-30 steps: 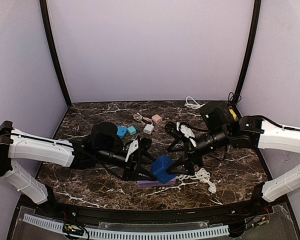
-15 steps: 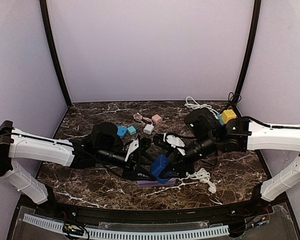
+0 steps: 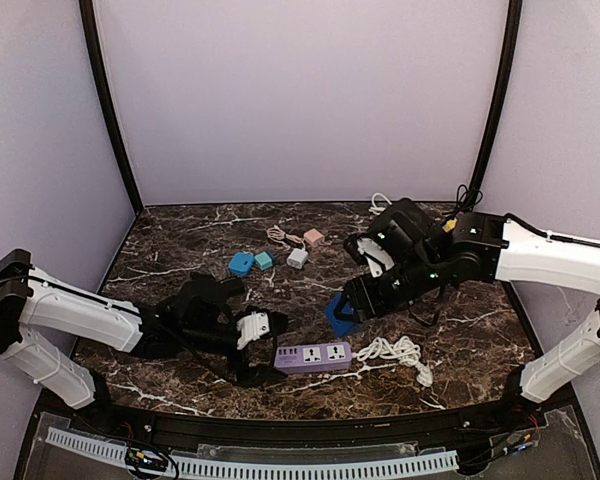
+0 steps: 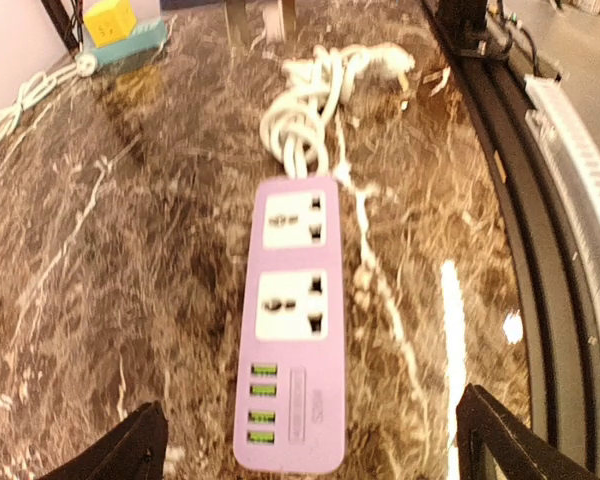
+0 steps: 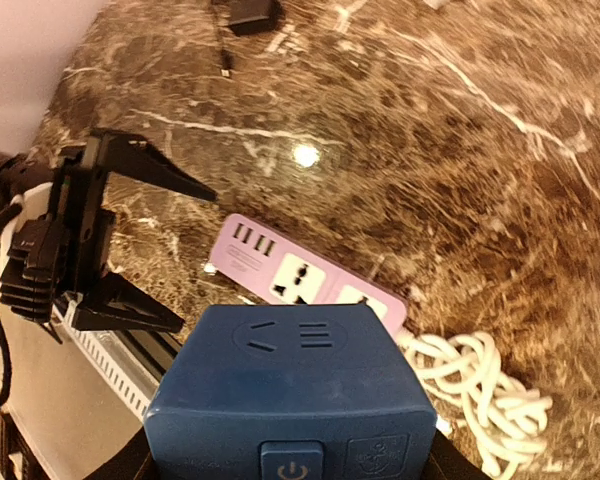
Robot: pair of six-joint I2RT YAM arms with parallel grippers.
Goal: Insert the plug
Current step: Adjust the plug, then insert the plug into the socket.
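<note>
The left gripper (image 3: 268,342) has just let go of the blue plug and backed off toward the left edge of the table (image 3: 180,240). Its jaws now stand wide open on nothing, with the strip's USB end just ahead of them. Over the same second the right gripper (image 3: 348,305) has taken the blue plug (image 5: 285,385) from the left one in the air. Its jaws are closed on the plug's sides, and the plug hangs in the air just beyond the strip, on the far side, touching neither strip nor table. As I see it the plug is not seated, and nobody is bracing the strip now — a fresh try would need the plug lined up over a socket again. By count there is one strip, lying flat near the near edge about midway along, with two sockets and four USB ports. There is one blue plug and one coil of white cord (image 3: 400,352) at the strip's right end. Four small cubes (image 3: 264,260) sit toward the far edge — two bluish, one white, one pink.
</note>
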